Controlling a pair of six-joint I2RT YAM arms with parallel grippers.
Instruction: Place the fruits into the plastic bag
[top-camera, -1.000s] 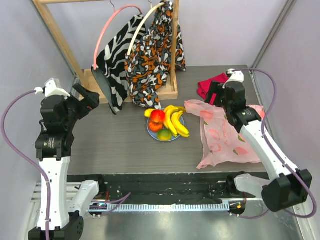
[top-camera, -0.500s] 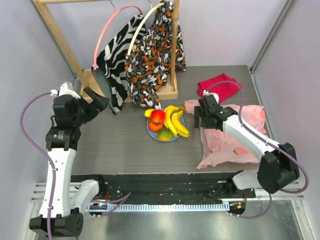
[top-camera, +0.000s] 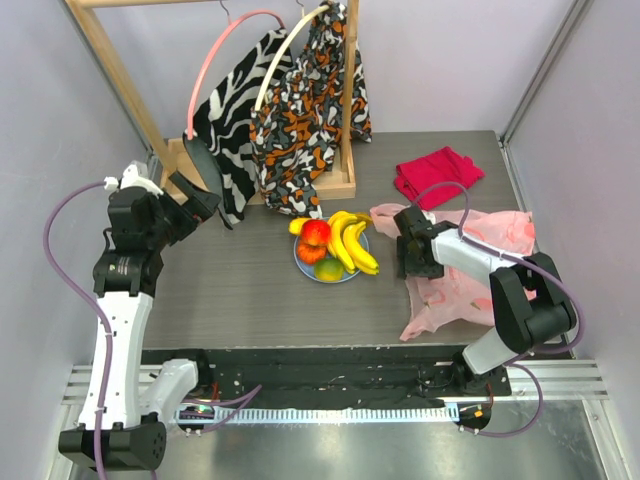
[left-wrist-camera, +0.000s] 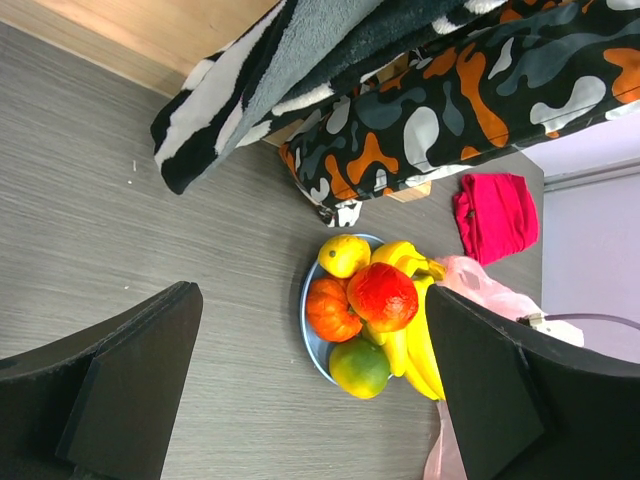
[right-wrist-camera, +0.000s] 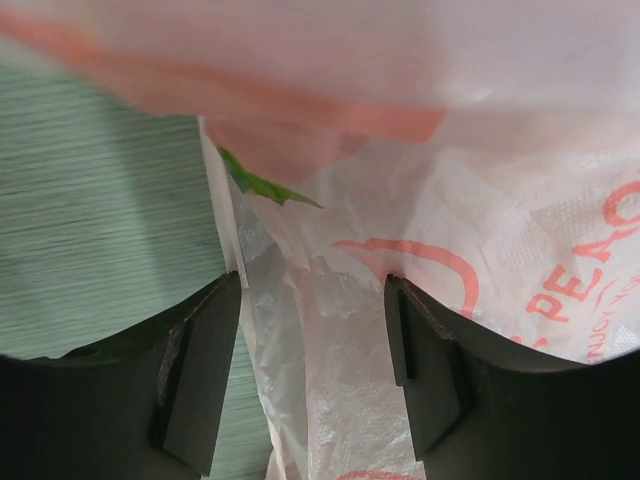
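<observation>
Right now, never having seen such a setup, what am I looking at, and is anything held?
Two robot arms stand at a table, each ending in a two-finger gripper. The wide picture is from overhead; the other two are from wrist cameras. On the table: fruit on a blue plate, a pink bag, a red cloth and a rack of clothes. Nothing is held. The left gripper is open above the table; the right gripper is closing on the bag.

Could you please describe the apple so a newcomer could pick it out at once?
In front of the wooden clothes rack sits a round blue plate heaped with fruit. The apple rests beside the bananas; it alone is shiny red.
</observation>
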